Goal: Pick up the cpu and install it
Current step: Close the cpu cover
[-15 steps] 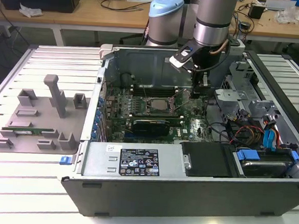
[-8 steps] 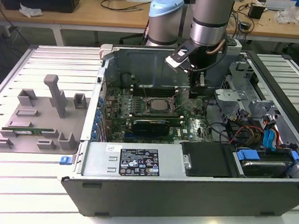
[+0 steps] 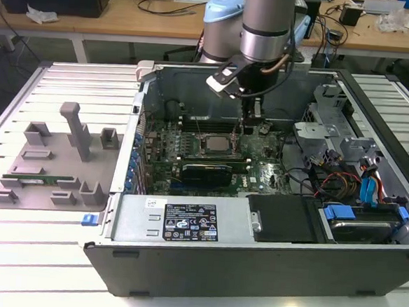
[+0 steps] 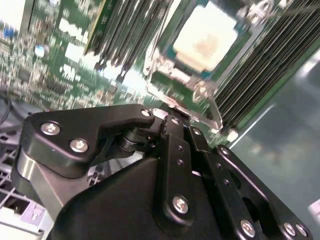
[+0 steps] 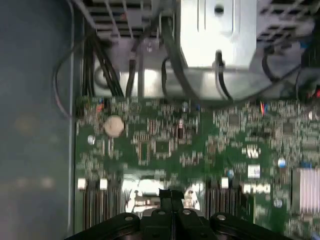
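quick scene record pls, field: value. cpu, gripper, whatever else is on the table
arm: reaching down into the open case
gripper: shut, not on the cpu, low over the motherboard beside the socket
cpu: lying in the socket, silver top up, apart from the gripper
fixture: grey, on the table, at the exterior view's left of the case
memory stick: lying in the fixture

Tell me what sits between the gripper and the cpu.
In the second wrist view, a shiny metal lever and the socket frame's edge lie between the gripper and the cpu.
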`<state>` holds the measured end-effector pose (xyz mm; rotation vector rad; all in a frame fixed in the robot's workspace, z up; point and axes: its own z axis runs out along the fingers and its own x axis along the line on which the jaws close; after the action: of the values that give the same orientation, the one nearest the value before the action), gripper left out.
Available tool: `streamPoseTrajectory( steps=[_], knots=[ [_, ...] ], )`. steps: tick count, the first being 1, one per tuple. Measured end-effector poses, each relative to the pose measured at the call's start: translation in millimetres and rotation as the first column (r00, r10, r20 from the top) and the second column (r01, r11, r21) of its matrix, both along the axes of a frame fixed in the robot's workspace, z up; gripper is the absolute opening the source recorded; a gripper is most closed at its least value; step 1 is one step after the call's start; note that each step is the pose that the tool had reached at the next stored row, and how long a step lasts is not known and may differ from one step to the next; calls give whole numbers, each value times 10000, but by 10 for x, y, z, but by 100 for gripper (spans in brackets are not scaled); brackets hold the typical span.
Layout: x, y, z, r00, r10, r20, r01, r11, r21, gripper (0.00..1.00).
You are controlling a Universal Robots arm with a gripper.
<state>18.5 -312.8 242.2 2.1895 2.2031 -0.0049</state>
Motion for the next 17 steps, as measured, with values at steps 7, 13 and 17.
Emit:
streamPoseTrajectory(
  steps=[7,13,17],
  knots=[
    [-145,0,0,10000,2,1,-2,10000,0,11],
    [-144,0,-3,9992,-1,-410,1,10000,-1,11],
    [-152,1,-8,9991,1,-426,-1,10000,3,11]
  ],
)
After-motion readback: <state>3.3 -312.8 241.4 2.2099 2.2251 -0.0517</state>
